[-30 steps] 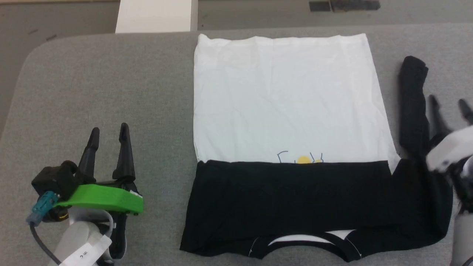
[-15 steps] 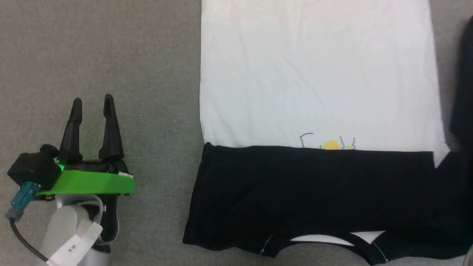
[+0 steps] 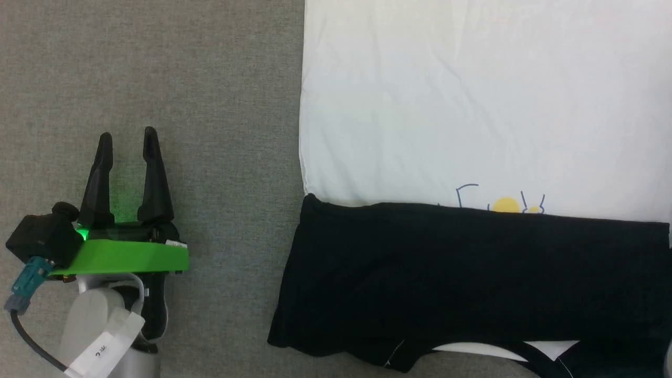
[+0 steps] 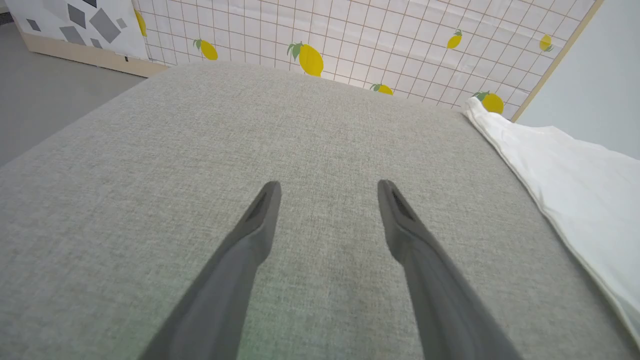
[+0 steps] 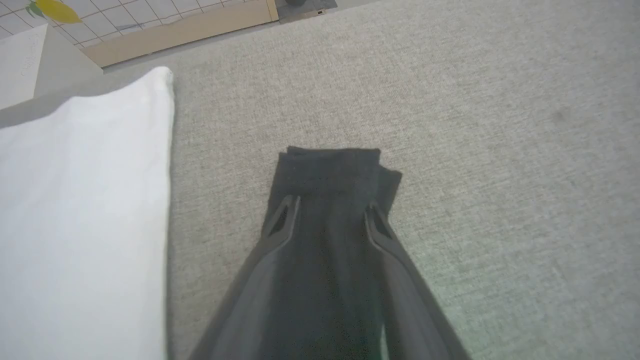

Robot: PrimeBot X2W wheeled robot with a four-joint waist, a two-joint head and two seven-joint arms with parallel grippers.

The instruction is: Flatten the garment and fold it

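Now, left hand (image 3: 127, 133) idles wide apart over the grey bench (image 3: 157, 63); garment (image 3: 472, 105) lies flat mid-bench; right hand (image 5: 331, 204) has swung onto the outstretched black sleeve (image 5: 330, 167), fingers apart astride it. That sleeve probably folds in next.

L gripper (image 3: 127, 134) & white forearm (image 3: 94, 325)
2 long black fingers (image 3: 152, 173), green plate (image 3: 126, 258), black box (image 3: 39, 239) w/ blue-green plug (image 3: 29, 281) & thin black cable (image 3: 26, 341); paper tag (image 3: 105, 349) on forearm.

Garment (image 3: 472, 105) white, black sleeves; table (image 3: 157, 79) grey; wall (image 4: 350, 30) lemon-print grid.
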